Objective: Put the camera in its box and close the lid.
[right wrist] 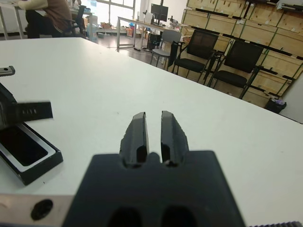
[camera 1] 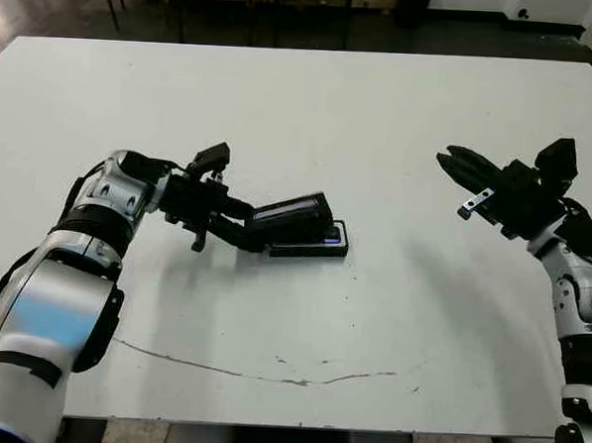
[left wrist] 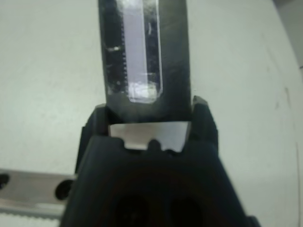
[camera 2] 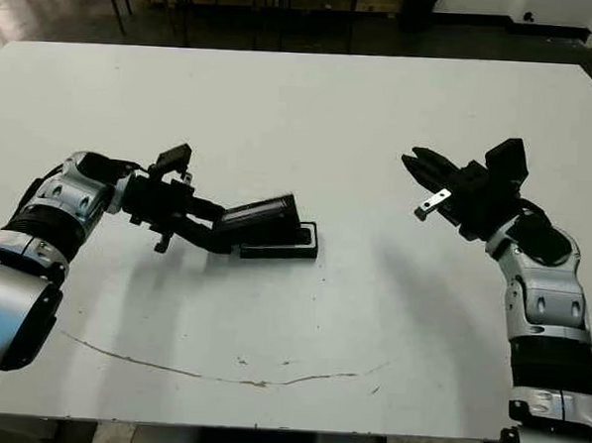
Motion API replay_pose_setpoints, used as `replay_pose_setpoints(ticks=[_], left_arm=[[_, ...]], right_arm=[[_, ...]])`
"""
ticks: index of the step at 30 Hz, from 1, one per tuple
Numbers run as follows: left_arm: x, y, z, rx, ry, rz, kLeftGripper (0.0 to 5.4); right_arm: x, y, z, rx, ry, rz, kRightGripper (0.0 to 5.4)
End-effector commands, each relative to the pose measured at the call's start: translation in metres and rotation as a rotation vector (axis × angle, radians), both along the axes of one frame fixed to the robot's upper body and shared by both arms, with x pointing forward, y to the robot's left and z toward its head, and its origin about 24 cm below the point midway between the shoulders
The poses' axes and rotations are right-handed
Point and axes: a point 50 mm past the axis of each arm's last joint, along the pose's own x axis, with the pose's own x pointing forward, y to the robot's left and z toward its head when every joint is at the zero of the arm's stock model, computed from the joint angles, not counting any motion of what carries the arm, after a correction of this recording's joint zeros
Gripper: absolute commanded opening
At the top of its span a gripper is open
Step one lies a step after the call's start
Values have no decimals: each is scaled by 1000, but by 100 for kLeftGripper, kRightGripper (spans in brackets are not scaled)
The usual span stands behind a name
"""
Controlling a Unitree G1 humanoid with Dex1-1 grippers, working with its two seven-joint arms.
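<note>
Camera mostly hidden under the tilted lid, only its bluish end visible inside the box at mid-table. Left gripper clamped on the lid's raised edge. Right gripper lifted well apart, fingers pressed together, holding nothing. Chairs behind the table.

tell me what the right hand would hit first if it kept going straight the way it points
Probably nothing nearby: the right hand points across the bare white table, with the shallow black box off to one side.

Lid in left tool
</note>
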Motion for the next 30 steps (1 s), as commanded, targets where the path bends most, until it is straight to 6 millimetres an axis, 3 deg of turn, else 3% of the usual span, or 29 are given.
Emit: replay_pose_setpoints(ticks=[1, 10, 21, 30], left_arm=[[-3, -4, -9, 35, 19, -18, 93], [-8, -12, -24, 102, 32, -39, 93], [1, -29, -2, 191, -131, -120, 93], [-1, -44, -4, 307, -219, -161, 81]], right_arm=[[-3, -4, -5, -22, 23, -11, 0], [-2, -4, -5, -5, 34, -10, 0], [-2, -2, -6, -11, 35, -13, 0], [-3, -2, -6, -11, 26, -8, 0]])
